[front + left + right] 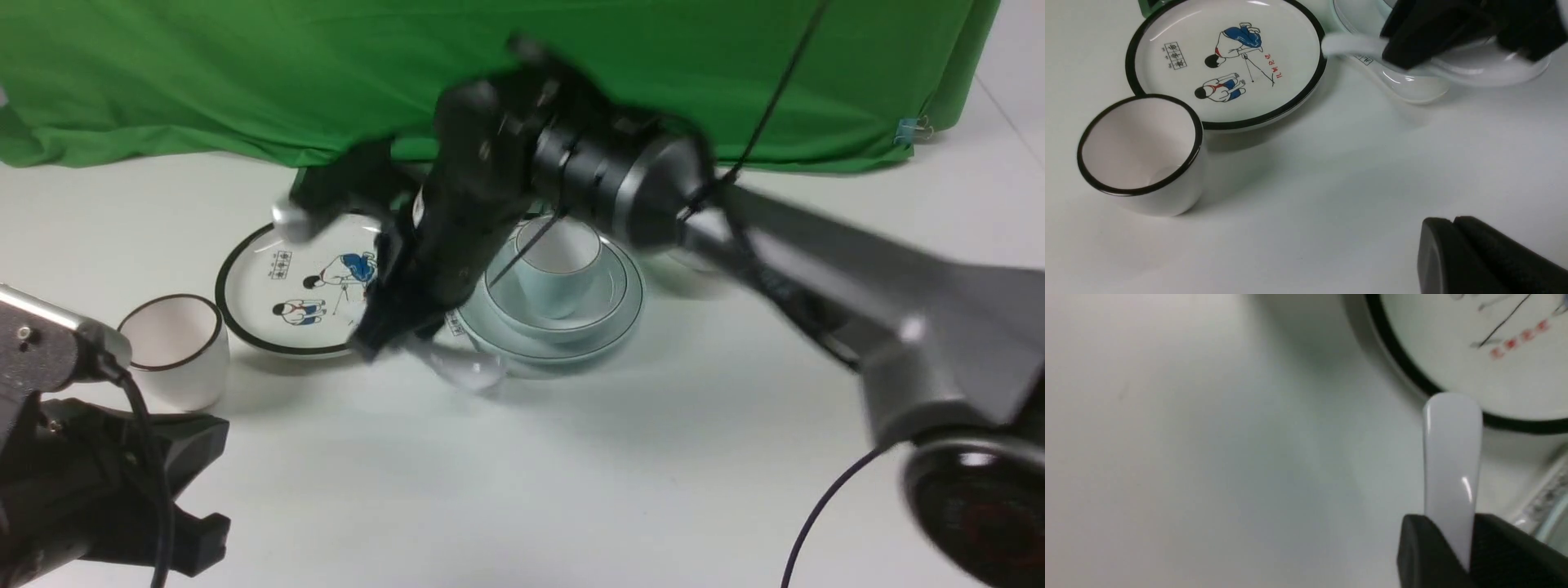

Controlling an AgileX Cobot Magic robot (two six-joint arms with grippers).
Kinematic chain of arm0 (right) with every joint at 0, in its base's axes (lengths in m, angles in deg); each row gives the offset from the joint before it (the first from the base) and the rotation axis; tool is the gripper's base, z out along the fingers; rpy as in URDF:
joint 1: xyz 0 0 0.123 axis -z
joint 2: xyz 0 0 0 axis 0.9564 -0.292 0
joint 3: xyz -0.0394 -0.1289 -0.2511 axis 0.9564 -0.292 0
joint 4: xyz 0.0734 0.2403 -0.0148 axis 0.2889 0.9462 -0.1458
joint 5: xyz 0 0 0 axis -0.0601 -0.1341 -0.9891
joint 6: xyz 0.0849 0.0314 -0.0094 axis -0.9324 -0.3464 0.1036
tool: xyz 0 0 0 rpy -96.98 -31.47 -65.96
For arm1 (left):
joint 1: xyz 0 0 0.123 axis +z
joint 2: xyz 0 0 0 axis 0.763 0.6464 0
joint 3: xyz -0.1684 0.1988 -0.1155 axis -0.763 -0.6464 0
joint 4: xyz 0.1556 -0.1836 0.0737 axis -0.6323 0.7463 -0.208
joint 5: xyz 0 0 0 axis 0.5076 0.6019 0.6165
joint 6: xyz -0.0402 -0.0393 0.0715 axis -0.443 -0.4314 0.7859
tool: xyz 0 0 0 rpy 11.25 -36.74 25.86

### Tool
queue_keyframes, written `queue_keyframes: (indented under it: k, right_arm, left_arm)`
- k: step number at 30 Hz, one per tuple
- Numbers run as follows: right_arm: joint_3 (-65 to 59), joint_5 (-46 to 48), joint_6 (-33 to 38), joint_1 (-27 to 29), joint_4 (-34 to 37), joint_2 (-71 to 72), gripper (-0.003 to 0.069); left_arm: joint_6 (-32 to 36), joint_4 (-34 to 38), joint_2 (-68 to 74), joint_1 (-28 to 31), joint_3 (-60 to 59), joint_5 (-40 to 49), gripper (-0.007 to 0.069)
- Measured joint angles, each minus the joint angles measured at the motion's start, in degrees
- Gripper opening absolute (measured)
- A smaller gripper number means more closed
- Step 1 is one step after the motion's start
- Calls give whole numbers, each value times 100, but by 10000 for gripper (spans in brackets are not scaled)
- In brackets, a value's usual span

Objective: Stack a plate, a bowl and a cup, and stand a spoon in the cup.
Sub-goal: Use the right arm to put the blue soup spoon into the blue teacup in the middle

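The pale blue cup (563, 261) stands in the grey-blue bowl (608, 290), which sits on the pale blue-green plate (635, 309) at mid-table. My right gripper (1449, 543) is shut on the handle of the plain white spoon (1451, 457). The handle end sticks out past the fingers toward the cartoon plate's rim. In the left wrist view the same blurred handle (1349, 44) juts from the right gripper (1392, 51), just left of the stack. The spoon's scoop is visible. My left gripper (1453, 223) is shut and empty, raised over bare table at the near left.
A white cartoon plate (286, 286) with a black rim lies left of the stack. A white dark-rimmed cup (175, 351) stands nearer, at the left. A second spoon with a printed handle (1408, 85) lies against the stack's front. Green cloth (326, 73) covers the back.
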Motion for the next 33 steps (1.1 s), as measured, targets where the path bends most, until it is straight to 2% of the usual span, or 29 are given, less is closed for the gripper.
queue_keyframes:
  k: [3, 6, 10, 14, 17, 18, 19, 23, 27, 33]
  right_arm:
    - [0, -169, 117, 269, 31, 381, 160]
    - [0, -808, 182, 599, 40, 493, 160]
    - [-265, -2270, 227, 921, 138, 487, 160]
    - [-1268, -4149, 390, 973, 274, 590, 160]
    - [-2464, -5875, 325, 923, 311, 863, 160]
    - [-2633, -6004, 287, 917, 311, 889, 160]
    - [-3275, -7080, 76, 879, 311, 1082, 160]
    - [-4206, -8703, -613, 833, 44, 1268, 160]
    - [-4516, -9147, -1070, 833, -197, 1208, 160]
    - [-4664, -9222, -979, 833, -251, 991, 160]
  left_arm:
    - [0, 0, 0, 0, 0, 0, -29]
    - [0, 0, 0, 0, 0, 0, -29]
    - [0, 4, 0, 0, 0, 0, -29]
    - [0, 4, 0, 0, 0, 0, -29]
    - [0, 4, 0, 0, 0, 0, -29]
    - [0, 4, 0, 0, 0, 0, -29]
    - [0, -2, 0, 0, 0, 0, -29]
    - [0, -61, 0, 0, 0, -57, -29]
    - [0, -65, 0, 0, 0, -120, -29]
    - [0, -88, 0, 0, 0, -173, -29]
